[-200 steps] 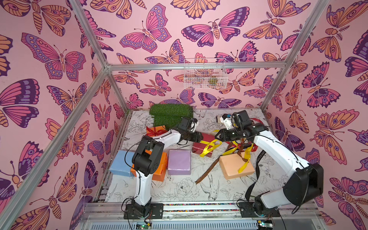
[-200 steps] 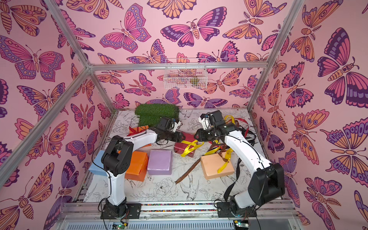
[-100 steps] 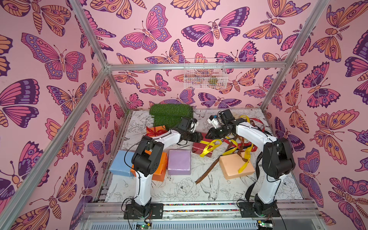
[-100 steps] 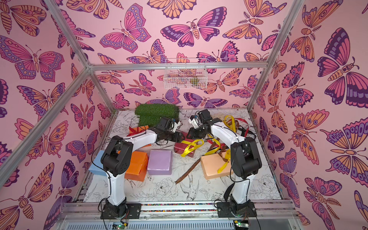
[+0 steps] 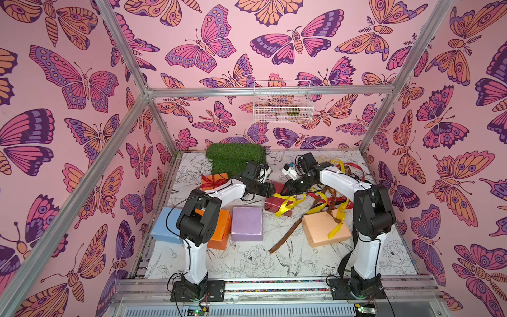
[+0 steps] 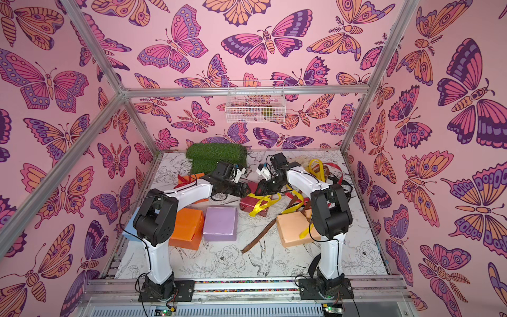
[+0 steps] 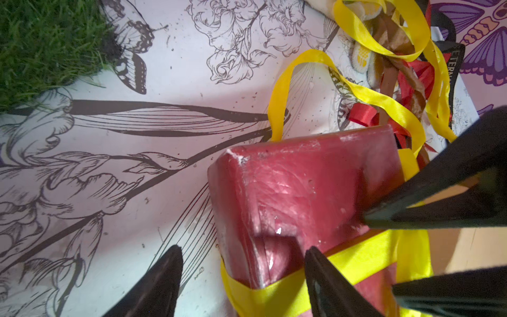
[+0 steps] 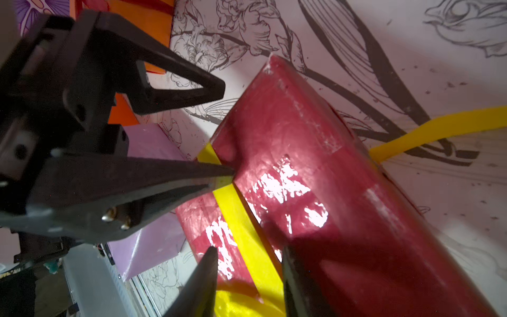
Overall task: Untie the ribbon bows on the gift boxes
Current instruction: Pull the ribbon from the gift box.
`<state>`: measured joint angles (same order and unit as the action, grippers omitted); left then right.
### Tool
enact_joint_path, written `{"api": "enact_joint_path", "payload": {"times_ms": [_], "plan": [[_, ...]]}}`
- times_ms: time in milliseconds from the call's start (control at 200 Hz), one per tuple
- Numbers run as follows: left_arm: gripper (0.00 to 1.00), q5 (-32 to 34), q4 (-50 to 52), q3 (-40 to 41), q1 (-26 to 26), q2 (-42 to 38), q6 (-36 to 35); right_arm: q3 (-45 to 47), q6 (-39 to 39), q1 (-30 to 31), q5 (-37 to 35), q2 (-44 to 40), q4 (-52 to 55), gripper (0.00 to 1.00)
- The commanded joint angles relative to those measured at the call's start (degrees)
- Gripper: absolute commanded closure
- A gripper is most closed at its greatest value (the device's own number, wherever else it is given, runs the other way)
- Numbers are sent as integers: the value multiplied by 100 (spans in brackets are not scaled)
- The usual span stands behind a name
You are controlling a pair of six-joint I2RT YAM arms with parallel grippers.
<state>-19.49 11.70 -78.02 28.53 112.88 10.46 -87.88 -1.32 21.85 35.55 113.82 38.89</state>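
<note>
The pale blue box (image 5: pixel 164 226) lies at the left edge of the bench (image 5: pixel 247 263). Beside it is the near orange box (image 5: pixel 220 227), partly hidden by the left arm. Behind them, in front of the green turf mat (image 5: pixel 236 157), the far orange box (image 5: pixel 212 177) carries a red ribbon (image 5: pixel 213 183) tied in a bow. The lilac box (image 5: pixel 247 223) sits just beside the near orange box.

Further right, the dark red box (image 5: pixel 275 201) lies mid-bench with both claws at it. The left claw (image 7: pixel 242 248) is spread. In the left wrist view, one finger stands over the bench beside the box. The other is over the box top, at the yellow ribbon (image 7: pixel 356 255) that bands it, and nothing is pinched. The right claw (image 8: pixel 248 249) reaches in from the opposite side, also spread, with a finger on either side of that yellow band. In both top views, loops of this ribbon spill off the box onto the bench.

To the right, a brown ribbon (image 5: pixel 288 237) lies slantwise across the bench towards the peach box (image 5: pixel 321 233). A second yellow ribbon (image 5: pixel 338 223) is draped loosely over that box. At the back right sits a tangle of loose ribbons (image 5: pixel 344 174) in yellow, red and brown, with a black ribbon (image 7: pixel 454 64) bearing pale lettering.
</note>
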Motion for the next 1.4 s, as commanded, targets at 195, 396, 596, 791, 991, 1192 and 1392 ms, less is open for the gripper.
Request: {"api": "enact_joint_path", "payload": {"times_ms": [195,396,596,791,991,1192,1392], "plan": [[27,-6,130,61,-50,-38,-143,-321,908,-15,620,320,1109,61],[27,-37,124,52,-50,-16,-114,-467,1007,-14,540,421,1293,63],[27,-37,125,23,-50,6,-78,-447,1002,25,354,378,1242,68],[27,-52,122,-6,-50,24,-53,-483,1081,194,-103,385,1266,71],[27,-33,127,4,-50,24,-34,-455,1108,388,-711,339,1241,74],[27,-20,123,14,-50,6,-35,-353,1100,433,-1024,208,1150,81],[27,15,124,32,-50,-3,-34,-265,1130,537,-1428,70,1102,85]]}}
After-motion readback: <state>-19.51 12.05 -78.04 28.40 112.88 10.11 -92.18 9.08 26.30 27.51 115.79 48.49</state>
